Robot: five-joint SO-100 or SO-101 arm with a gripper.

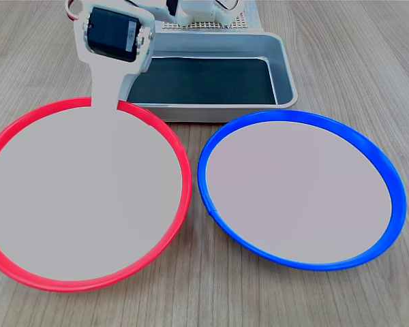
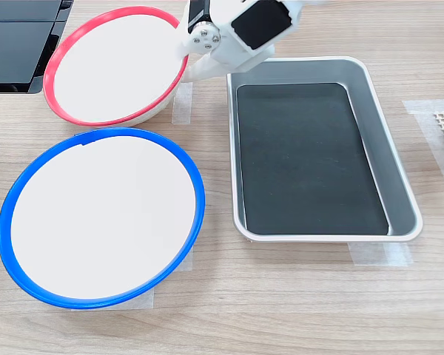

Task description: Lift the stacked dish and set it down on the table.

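Red-rimmed dish point(image 1: 82, 197): likely light, stiff, slick, shallow. Thin rim only purchase; claw point(image 2: 186, 59) clamped on rim edge, tray side.

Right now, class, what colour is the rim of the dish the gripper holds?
Bright red, clearest on the stacked dish in the first exterior view.

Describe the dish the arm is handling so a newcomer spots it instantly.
Start at the grey rectangular tray. In the second exterior view, two large round dishes lie left of it. It's the upper, red-rimmed dish, its edge at the white gripper; its neighbour is blue-rimmed.
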